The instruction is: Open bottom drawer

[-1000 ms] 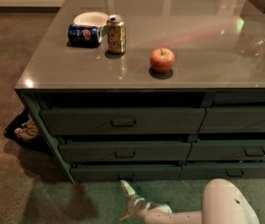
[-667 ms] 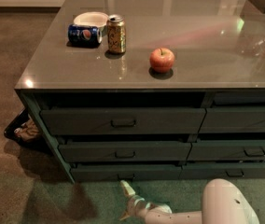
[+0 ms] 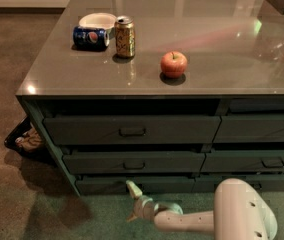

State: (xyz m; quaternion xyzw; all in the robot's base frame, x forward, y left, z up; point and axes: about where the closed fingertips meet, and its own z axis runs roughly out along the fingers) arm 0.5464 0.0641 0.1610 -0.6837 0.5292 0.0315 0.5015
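Observation:
The bottom drawer [image 3: 102, 185] is the slim dark grey-green front at the foot of the left stack, just above the floor. It looks closed, flush with the frame. My gripper [image 3: 131, 201] is low in front of it, near its middle. One pale fingertip [image 3: 133, 188] reaches up against the drawer front where the centre pull would be, hiding the pull. The other fingertip [image 3: 131, 216] points down toward the floor, so the fingers are spread apart. My white arm [image 3: 237, 211] reaches in from the lower right.
Two taller drawers [image 3: 132, 130] with centre pulls stand above the bottom one. A matching stack [image 3: 262, 159] is to the right. The countertop [image 3: 222, 69] holds an apple [image 3: 174, 64], an upright gold can [image 3: 125, 36], a lying blue can [image 3: 89, 37] and a white bowl [image 3: 97, 20]. A dark basket [image 3: 26, 140] sits on the floor at left.

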